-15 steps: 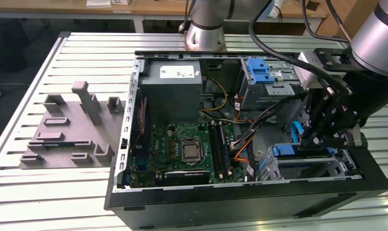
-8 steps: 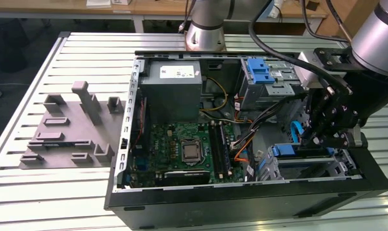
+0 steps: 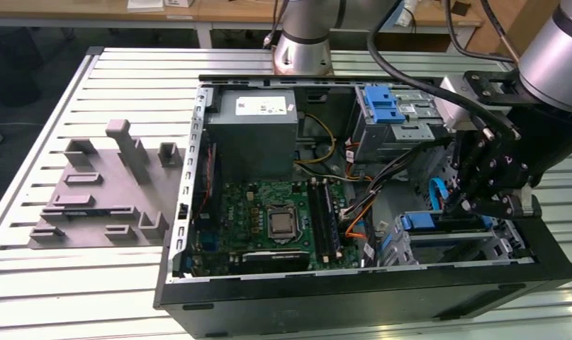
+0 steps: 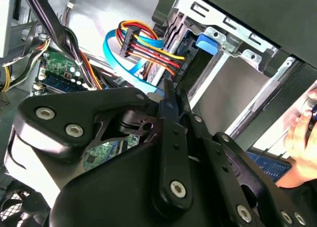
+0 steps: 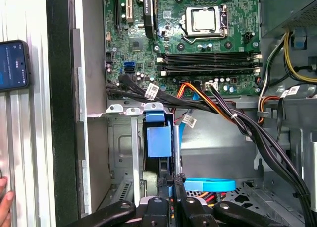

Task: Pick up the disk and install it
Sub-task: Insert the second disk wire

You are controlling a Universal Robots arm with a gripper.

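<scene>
The disk (image 3: 444, 222) lies in the lower drive bay at the exterior view's right end of the open computer case (image 3: 361, 297), its bright blue frame (image 5: 158, 140) facing out. My gripper (image 3: 463, 204) hangs just above that bay. In both wrist views its two thin fingers are pressed together, with the tips (image 5: 172, 180) at the disk's outer end. Nothing is clamped between them. The second wrist view shows my gripper (image 4: 167, 88) pointing at the bay, where the blue tab (image 4: 207, 42) of the frame sits under the metal rail.
Cable bundles (image 5: 233, 118) and a flat blue cable (image 5: 210, 185) run close beside the bay. A grey power supply (image 3: 257, 134), the motherboard (image 3: 266, 219) and an upper cage with a blue latch (image 3: 390, 106) fill the case. A grey fixture (image 3: 96, 191) lies on the table. A hand (image 4: 302, 138) is near a phone (image 5: 12, 63) beside the case.
</scene>
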